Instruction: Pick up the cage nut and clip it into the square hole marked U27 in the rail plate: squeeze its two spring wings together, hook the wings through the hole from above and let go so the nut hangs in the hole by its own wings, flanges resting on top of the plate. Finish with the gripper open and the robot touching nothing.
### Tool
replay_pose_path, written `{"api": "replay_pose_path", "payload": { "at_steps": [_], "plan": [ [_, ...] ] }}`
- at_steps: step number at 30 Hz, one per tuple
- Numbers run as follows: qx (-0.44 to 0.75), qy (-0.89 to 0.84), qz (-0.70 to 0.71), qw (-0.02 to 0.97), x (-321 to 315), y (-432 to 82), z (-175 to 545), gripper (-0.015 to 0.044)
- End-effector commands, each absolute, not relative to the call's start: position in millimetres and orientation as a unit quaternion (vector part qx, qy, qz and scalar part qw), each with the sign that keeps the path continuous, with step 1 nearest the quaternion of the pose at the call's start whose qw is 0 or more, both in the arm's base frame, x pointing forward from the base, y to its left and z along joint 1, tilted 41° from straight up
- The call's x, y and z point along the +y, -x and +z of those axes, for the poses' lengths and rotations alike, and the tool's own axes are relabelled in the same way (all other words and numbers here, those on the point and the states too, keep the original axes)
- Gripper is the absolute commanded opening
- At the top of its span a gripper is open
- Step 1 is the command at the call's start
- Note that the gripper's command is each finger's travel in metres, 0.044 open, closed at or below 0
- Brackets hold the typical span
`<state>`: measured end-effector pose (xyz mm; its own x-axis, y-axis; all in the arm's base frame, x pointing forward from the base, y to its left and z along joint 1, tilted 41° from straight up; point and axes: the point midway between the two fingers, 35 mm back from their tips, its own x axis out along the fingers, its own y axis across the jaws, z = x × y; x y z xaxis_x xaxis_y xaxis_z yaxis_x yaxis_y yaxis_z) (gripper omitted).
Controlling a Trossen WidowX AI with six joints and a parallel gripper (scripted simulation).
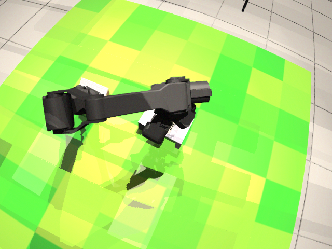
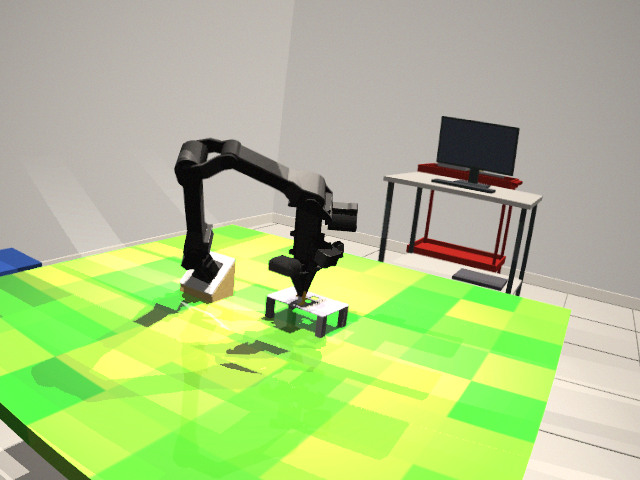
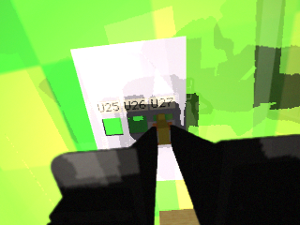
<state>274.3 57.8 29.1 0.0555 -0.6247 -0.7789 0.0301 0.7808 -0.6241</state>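
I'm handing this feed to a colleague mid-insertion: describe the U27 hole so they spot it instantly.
Find the white rail plate standing on short dark legs under the gripper. Across it runs a row of three labelled square holes. U27 ends the row beyond U26, and only it has the brownish cage nut over it.

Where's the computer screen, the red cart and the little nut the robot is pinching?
Computer screen (image 2: 477,145): exterior view, middle of its dark front.
Red cart (image 2: 454,254): exterior view, its lower shelf.
Cage nut (image 3: 163,136): wrist view, its brownish-gold body.
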Motion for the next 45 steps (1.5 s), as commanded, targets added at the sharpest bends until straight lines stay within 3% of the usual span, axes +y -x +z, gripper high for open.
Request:
{"api": "replay_pose_path", "payload": {
  "at_steps": [1, 45],
  "plan": [
    [0.647, 0.230, -0.235, 0.688, 57.8, -273.9, 28.6, 0.0032],
    [0.654, 0.208, -0.212, 0.696, 54.2, -273.8, 28.4, 0.0032]
  ]
}}
